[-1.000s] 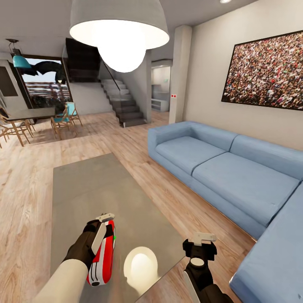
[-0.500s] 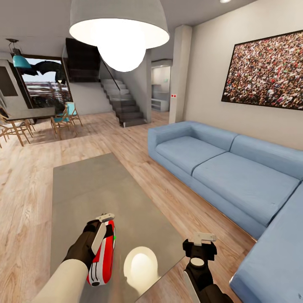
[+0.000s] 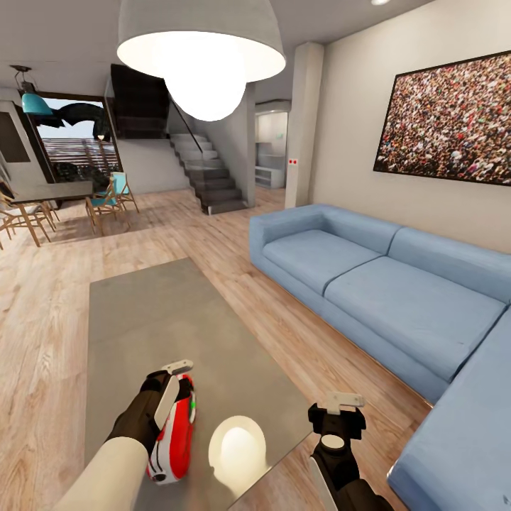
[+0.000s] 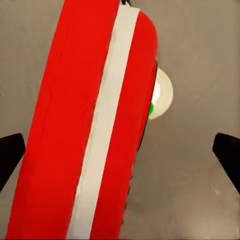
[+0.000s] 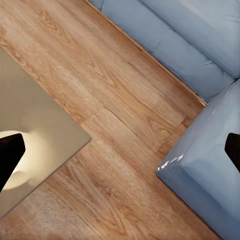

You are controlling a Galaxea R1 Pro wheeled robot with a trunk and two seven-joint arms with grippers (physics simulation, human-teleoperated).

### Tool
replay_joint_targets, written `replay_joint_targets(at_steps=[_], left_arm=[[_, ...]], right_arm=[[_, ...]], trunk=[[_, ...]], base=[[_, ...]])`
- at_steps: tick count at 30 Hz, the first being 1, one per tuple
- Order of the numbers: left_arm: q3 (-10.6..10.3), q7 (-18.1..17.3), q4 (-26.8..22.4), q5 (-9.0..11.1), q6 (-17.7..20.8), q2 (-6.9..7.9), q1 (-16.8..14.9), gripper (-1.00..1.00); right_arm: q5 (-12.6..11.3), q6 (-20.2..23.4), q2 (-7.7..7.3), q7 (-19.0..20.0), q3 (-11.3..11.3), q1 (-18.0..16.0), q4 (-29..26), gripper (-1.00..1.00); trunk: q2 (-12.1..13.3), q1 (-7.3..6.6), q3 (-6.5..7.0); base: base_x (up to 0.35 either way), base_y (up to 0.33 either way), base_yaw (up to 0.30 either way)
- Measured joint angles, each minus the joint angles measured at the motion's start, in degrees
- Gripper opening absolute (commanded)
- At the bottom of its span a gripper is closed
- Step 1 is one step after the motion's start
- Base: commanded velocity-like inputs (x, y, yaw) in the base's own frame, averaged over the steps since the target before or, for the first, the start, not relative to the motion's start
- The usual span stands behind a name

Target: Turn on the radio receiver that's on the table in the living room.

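The radio receiver (image 3: 174, 433) is seen lying on the table (image 3: 156, 319), at the end nearest the robot, with its red body and white trim turned upward and a small green light showing on the side facing the sofa (image 3: 397, 298). The left gripper (image 3: 172, 380) is placed directly over the receiver — whether contact is made cannot be told. In the left wrist view the radio (image 4: 90, 130) is framed between two dark fingertips (image 4: 10, 155) set wide apart, the left one right at its edge, only the right one well clear. A bright reflection of the pendant lamp (image 3: 202, 50) is cast on the table just beside the radio (on its sofa side). The right gripper (image 3: 339, 404) is held past the table's near corner, over the wood floor (image 5: 125, 125), its fingers also spread wide — nothing is gripped.
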Motion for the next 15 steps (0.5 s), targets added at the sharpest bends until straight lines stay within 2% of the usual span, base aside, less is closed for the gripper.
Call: replay_joint_targets(at_steps=[15], left_arm=[[-0.01, 0.0, 0.0, 0.0, 0.0, 0.02, 0.0, 1.0]], right_arm=[[0.0, 0.0, 0.0, 0.0, 0.0, 0.0, 0.0, 1.0]], trunk=[[0.0, 0.0, 0.0]], base=[[0.0, 0.0, 0.0]])
